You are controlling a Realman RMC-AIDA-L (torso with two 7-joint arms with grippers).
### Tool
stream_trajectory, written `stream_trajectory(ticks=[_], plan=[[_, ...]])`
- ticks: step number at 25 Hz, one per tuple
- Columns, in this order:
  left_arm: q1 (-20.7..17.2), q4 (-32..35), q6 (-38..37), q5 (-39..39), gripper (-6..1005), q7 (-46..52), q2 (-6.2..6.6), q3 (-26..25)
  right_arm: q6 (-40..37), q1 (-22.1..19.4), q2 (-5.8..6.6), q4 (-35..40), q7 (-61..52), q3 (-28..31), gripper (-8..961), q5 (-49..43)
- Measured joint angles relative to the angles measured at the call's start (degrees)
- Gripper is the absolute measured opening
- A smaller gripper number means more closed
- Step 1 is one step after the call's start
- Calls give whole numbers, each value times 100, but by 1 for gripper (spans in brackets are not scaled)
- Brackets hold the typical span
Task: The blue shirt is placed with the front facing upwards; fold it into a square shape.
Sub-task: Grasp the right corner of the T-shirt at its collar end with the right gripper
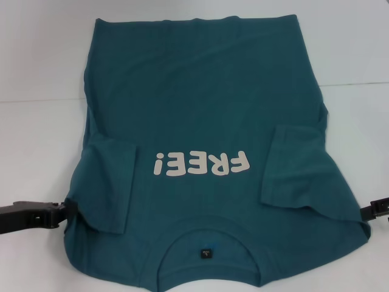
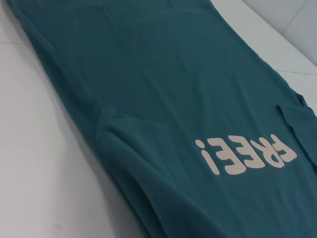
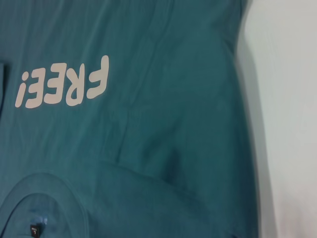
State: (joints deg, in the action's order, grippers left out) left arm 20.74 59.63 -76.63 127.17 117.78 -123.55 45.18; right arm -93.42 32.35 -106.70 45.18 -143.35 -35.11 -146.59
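Even overhead light falls on a white desk (image 1: 36, 55), with soft shadows only.

The blue shirt (image 1: 200, 103) is lit flat and diffuse in the head view; a faint shadow hugs its edges and darker folds show under the tucked sleeves. The desk reads pale and slightly washed out, without hard glare. In the left wrist view the near cloth blurs softly; in the right wrist view a dim grey shadow runs along the shirt's edge and the lettering stays sharp.

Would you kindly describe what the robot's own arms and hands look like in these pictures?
Only in the head view: the left hand is a matte black, blocky housing with angular edges, and the right hand shows just a small black angular piece at the frame edge. No cables or markings are visible.
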Motion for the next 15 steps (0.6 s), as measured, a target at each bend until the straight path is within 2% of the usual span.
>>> stream_trajectory(ticks=[10, 15], plan=[[-26, 0, -45, 9, 1, -1, -8, 0, 64, 8, 2, 2, -20, -36, 865, -2], [-26, -19, -53, 8, 1, -7, -11, 0, 114, 13, -54, -2, -14, -45, 862, -2]])
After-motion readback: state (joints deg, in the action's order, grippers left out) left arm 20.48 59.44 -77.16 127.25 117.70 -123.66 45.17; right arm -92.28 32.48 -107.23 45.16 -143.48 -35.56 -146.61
